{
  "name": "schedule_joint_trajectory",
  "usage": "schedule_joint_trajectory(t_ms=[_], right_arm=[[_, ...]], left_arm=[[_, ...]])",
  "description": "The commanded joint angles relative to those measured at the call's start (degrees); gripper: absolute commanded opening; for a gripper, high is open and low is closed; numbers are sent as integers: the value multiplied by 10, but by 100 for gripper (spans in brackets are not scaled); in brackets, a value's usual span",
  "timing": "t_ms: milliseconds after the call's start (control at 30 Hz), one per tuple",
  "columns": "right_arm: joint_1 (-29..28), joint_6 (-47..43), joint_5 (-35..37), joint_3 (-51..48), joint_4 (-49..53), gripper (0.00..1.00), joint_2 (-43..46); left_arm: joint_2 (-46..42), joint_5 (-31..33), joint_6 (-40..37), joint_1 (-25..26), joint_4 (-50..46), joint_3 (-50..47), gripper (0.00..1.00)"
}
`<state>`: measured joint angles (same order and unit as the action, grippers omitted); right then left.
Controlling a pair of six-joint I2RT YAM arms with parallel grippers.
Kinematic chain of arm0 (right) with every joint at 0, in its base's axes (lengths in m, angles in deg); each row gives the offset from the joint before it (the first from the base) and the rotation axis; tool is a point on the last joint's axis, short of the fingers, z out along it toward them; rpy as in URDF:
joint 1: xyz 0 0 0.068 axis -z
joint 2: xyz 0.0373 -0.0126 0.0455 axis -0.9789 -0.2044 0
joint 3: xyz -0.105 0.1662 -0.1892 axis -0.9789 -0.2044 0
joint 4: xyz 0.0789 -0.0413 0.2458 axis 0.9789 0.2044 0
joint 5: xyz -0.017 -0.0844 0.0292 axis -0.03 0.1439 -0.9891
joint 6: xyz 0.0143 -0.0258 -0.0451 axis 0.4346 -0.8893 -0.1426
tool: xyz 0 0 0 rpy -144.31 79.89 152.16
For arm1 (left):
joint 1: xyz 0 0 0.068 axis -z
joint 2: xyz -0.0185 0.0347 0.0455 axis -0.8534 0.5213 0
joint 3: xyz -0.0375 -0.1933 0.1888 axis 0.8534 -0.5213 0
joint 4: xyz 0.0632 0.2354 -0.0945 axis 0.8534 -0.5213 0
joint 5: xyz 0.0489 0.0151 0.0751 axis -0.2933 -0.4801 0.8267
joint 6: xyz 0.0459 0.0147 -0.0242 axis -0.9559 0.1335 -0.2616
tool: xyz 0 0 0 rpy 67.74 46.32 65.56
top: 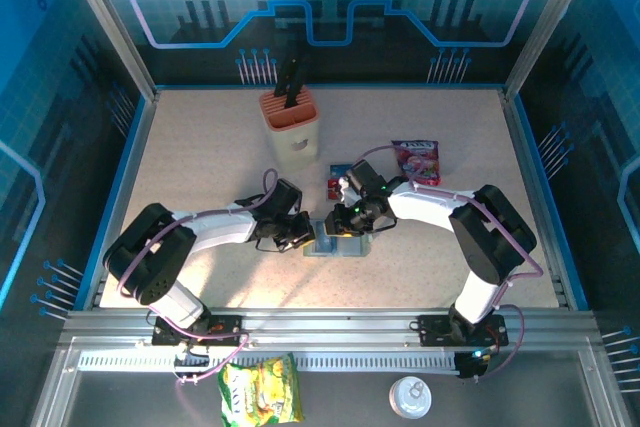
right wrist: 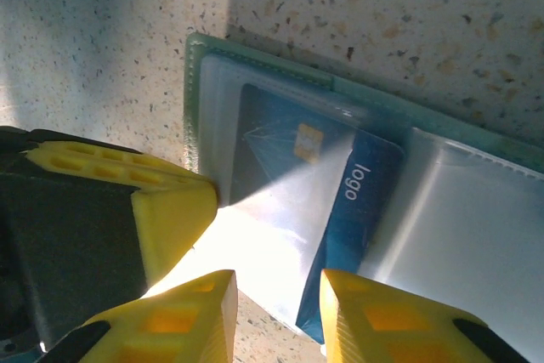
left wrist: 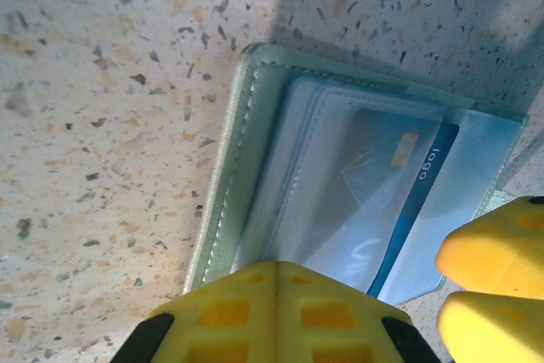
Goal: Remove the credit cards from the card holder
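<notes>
Blue credit card (right wrist: 340, 210) askew in grey-green card holder (left wrist: 242, 133)
Shut left gripper (left wrist: 276, 308) pins it; part-open right gripper (right wrist: 279, 293) should nip the edge, pull flat.

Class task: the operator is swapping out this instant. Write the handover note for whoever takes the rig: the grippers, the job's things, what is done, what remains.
Grippers: the left gripper is shut, with its tips on the near edge of the open card holder, apparently pinning it. The right gripper is open, its fingers on either side of a corner of the blue card, not clamped.
Things: the blue card sits tilted in the holder, one corner sticking out.
Done: a red card lies on the table beyond the holder.
To do: pull the blue card free, then check for more inside.
</notes>
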<state>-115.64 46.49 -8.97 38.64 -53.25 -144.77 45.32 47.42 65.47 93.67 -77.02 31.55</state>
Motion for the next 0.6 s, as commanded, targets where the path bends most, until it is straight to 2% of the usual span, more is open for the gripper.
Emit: schedule_joint_trajectory(t_ms=[0,567], right_arm=[[1,9,-21,-9,-11,31,-13],[-2,38,-69,-18,-66,30,-50]], left_arm=[[6,3,-13,2,-27,4,0],[6,3,-17,2,-42,8,0]])
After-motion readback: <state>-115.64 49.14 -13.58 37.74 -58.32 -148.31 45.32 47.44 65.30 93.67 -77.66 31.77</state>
